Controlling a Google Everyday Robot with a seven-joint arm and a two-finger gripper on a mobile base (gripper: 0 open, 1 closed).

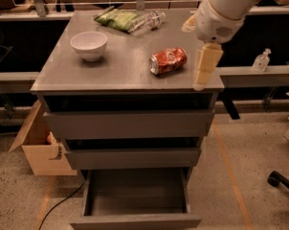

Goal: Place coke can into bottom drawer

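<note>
The coke can (168, 61) lies on its side on the grey cabinet top (116, 71), right of centre. My gripper (204, 68) hangs from the white arm over the top's right front corner, just right of the can and apart from it. It holds nothing that I can see. The bottom drawer (135, 221) is pulled out at the foot of the cabinet, and its grey inside is bare. The two upper drawers stand slightly ajar.
A white bowl (89, 44) sits on the left of the top. A green snack bag (116, 19) and a clear plastic bottle (147, 21) lie at the back. A cardboard box (39, 147) stands on the floor at left. A sanitizer bottle (261, 61) and a chair caster (278, 178) are at right.
</note>
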